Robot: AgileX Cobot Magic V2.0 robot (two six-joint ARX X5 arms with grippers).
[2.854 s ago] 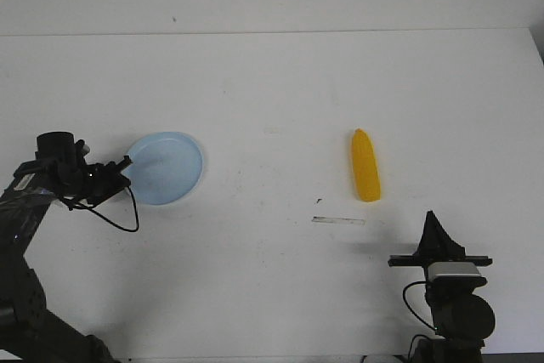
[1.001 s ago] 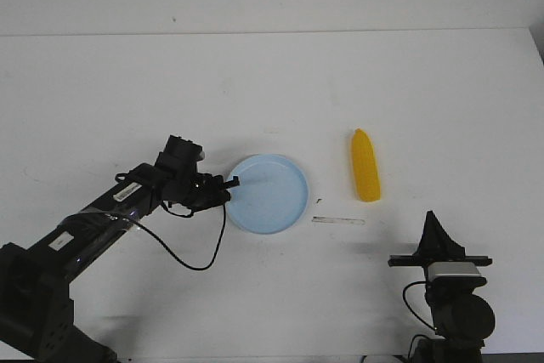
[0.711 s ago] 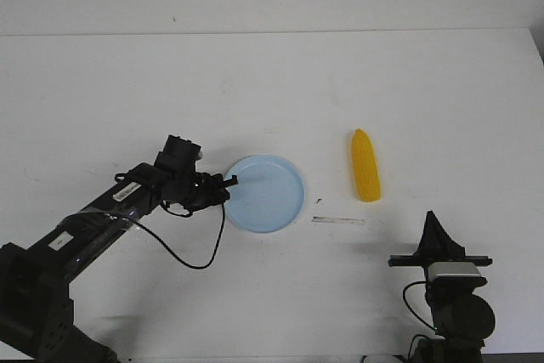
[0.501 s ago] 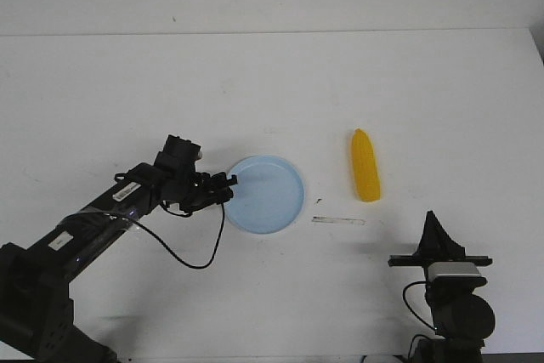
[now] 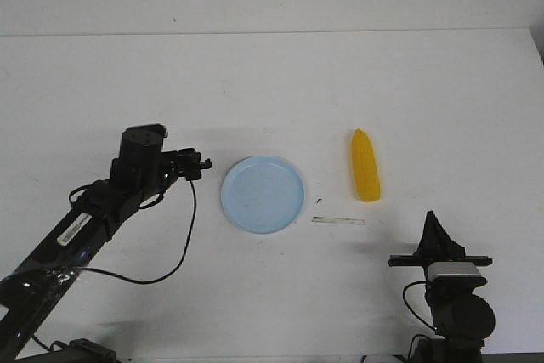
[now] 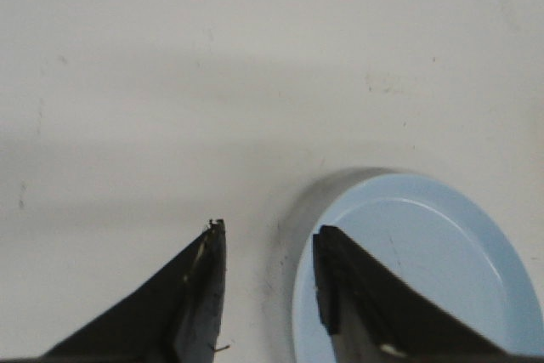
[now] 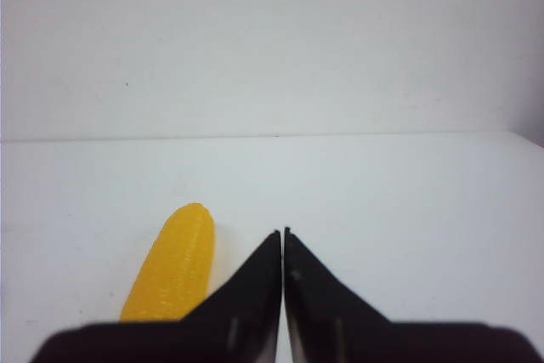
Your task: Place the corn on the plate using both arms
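The blue plate (image 5: 263, 194) has nothing on it. The corn (image 5: 366, 166) lies on the table (image 5: 272, 82) well to its right. The left gripper (image 6: 268, 274) is a little open beside the plate, holding nothing. The right gripper (image 7: 283, 271) is closed and holds nothing.

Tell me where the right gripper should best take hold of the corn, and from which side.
Probably across the middle of the corn, coming down from above. It lies flat on the table, long axis running away from the robot, tapered tip at the far end. The right gripper, jaws shut, would first need to open.

White table (image 5: 272, 82) carries the plate (image 5: 263, 194), the corn (image 5: 365, 166) and a thin strip (image 5: 338, 221)
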